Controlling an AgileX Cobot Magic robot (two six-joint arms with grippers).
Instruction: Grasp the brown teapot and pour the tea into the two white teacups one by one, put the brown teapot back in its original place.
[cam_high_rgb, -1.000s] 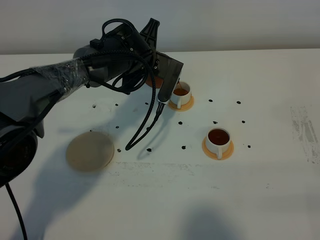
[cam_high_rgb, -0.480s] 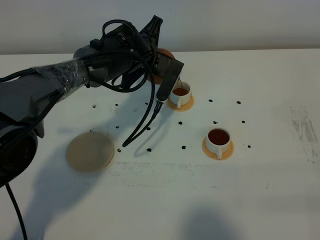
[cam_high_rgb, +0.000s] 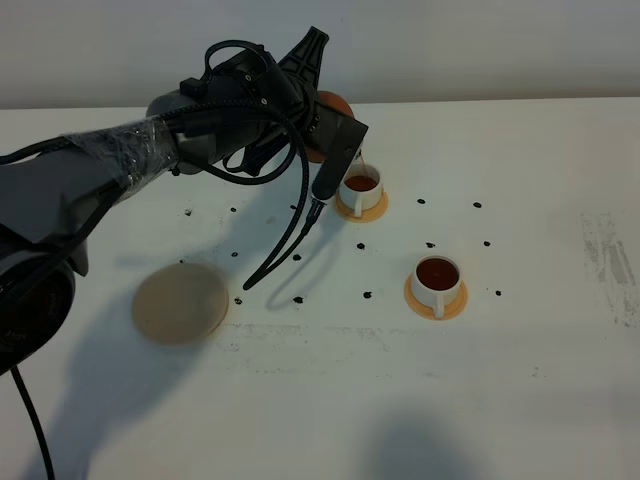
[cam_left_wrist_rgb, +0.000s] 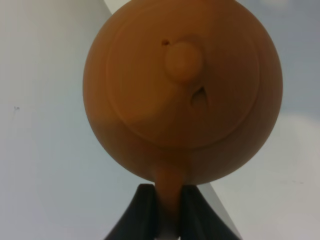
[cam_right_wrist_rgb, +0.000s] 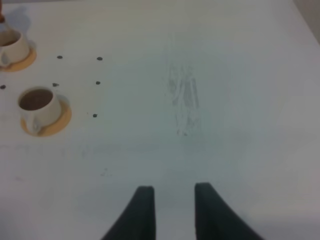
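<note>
The left pincer (cam_left_wrist_rgb: 165, 210) clamps the loop handle of the brown teapot (cam_left_wrist_rgb: 182, 90), held aloft and tipped, its spout aimed down at the far teacup (cam_high_rgb: 361, 187). That cup holds tea (cam_high_rgb: 362, 184); the near teacup (cam_high_rgb: 437, 279) is filled too. The beige coaster (cam_high_rgb: 180, 302) lies bare on the bench (cam_high_rgb: 520, 380). The right pincer (cam_right_wrist_rgb: 174, 212) hangs narrowly parted, holding nothing.

left arm (cam_high_rgb: 150, 150) and dangling cables (cam_high_rgb: 290, 235) block the far-left table (cam_high_rgb: 560, 360), open surface right of the teacups (cam_high_rgb: 437, 282)
</note>
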